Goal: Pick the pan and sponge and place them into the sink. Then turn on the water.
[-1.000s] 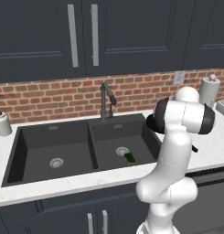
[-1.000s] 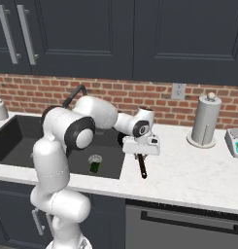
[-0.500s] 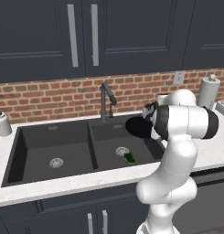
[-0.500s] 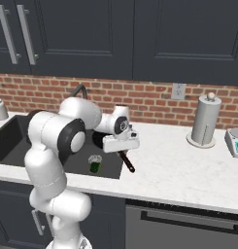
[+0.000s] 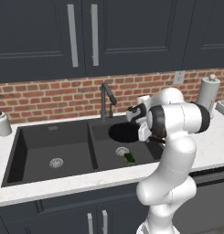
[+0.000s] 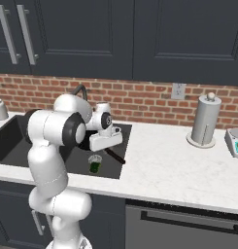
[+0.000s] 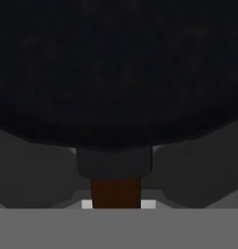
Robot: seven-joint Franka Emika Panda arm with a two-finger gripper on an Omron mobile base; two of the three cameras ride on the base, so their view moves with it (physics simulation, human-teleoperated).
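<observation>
Right now the pan (image 5: 124, 132) hangs above the right basin of the sink (image 5: 26, 141), a black disc at the centre of the left base view, just right of the faucet (image 5: 105, 98). Its dark handle (image 6: 115, 155) slants down to the right from under the white hand in the right base view, over the sink's right edge. In the hand view the pan (image 7: 115, 73) takes up the upper frame, and its handle (image 7: 115, 192) (brown where it nears the bottom edge) runs straight down toward the gripper (image 5: 140, 124). The gripper is clamped on that handle, carrying the pan clear of the basin floor.

Down in the right basin the sponge (image 5: 130, 158) lies beside the round silver drain (image 5: 122, 151), just below the pan in the left base view; in the right base view the sponge (image 6: 94, 167) shows green near the front wall of the basin.

A soap dispenser (image 5: 1, 124) stands at the left edge of the counter, and a paper towel roll (image 6: 205, 120) stands at the right, against the brick wall.
</observation>
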